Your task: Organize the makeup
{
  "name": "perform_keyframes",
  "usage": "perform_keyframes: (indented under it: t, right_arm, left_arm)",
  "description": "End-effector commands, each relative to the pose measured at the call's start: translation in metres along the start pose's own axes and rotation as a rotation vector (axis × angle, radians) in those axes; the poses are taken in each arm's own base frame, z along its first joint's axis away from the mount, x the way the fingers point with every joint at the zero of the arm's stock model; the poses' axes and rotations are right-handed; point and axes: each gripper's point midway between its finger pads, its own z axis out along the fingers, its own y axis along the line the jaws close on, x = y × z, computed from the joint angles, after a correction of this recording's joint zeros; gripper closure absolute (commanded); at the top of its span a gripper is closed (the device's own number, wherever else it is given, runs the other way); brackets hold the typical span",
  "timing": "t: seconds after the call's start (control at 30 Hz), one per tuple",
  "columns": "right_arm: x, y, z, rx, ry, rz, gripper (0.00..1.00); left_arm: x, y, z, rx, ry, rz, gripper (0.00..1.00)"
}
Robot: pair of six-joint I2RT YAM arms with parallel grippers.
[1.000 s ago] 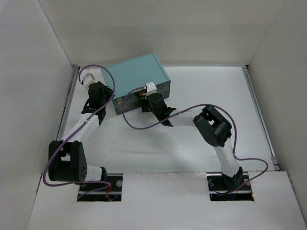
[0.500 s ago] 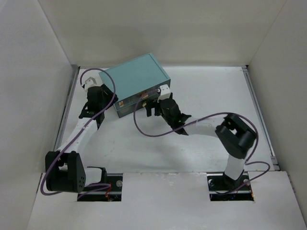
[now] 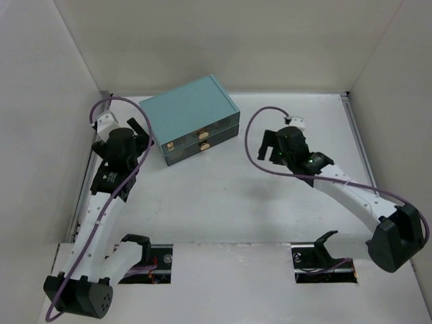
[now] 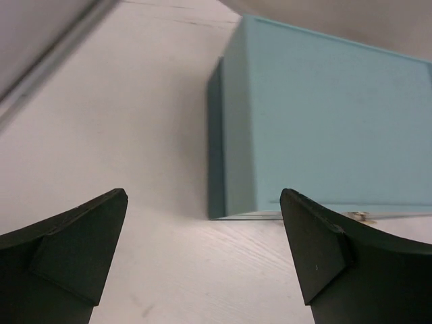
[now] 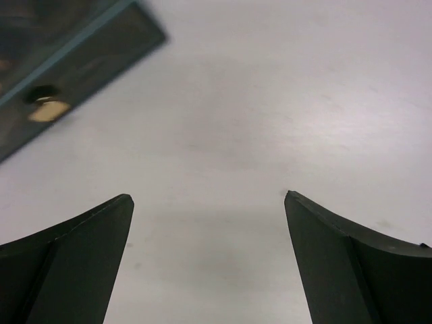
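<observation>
No makeup shows in any view; it is out of sight. The teal two-drawer box (image 3: 192,115) stands at the back left of the table with both drawers pushed in and gold handles (image 3: 202,136) on its front. My left gripper (image 3: 143,133) is open just left of the box, empty, and its wrist view looks along the box's side (image 4: 324,121) past the open left gripper (image 4: 203,194). My right gripper (image 3: 265,146) is open and empty to the right of the box; in its wrist view the right gripper (image 5: 208,196) hovers over bare table, the box front (image 5: 61,54) at upper left.
White walls close the table (image 3: 223,196) in on the left, back and right. A metal rail (image 3: 94,155) runs along the left edge beside the left arm. Purple cables loop above both wrists.
Both grippers have opened and drawn back from the box front, the left one to the left, the right one far to the right. The box front now shows uncovered.
</observation>
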Motion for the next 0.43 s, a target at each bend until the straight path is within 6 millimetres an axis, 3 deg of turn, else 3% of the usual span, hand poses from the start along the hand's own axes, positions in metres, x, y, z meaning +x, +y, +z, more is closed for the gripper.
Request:
perform_keyframes:
  t: [0.0,0.07,0.17,0.27,0.4]
  right_arm:
    - [0.027,-0.070,-0.027,0.230,0.192,0.106,0.00]
    - [0.019,-0.095,-0.033,0.300,0.168,0.175,0.00]
    - [0.000,-0.117,-0.038,0.345,0.082,0.228,0.00]
    - [-0.020,-0.119,-0.047,0.340,-0.007,0.229,0.00]
    - [-0.028,-0.118,-0.053,0.324,-0.043,0.213,0.00]
  left_arm:
    - [0.006,0.071,-0.021,-0.324,-0.030,0.147,0.00]
    - [0.018,0.083,-0.027,-0.353,-0.019,0.178,0.00]
    - [0.027,0.087,-0.032,-0.336,-0.009,0.165,0.00]
    - [0.024,0.086,-0.033,-0.325,-0.018,0.139,0.00]
    - [0.019,0.082,-0.031,-0.319,-0.028,0.132,0.00]
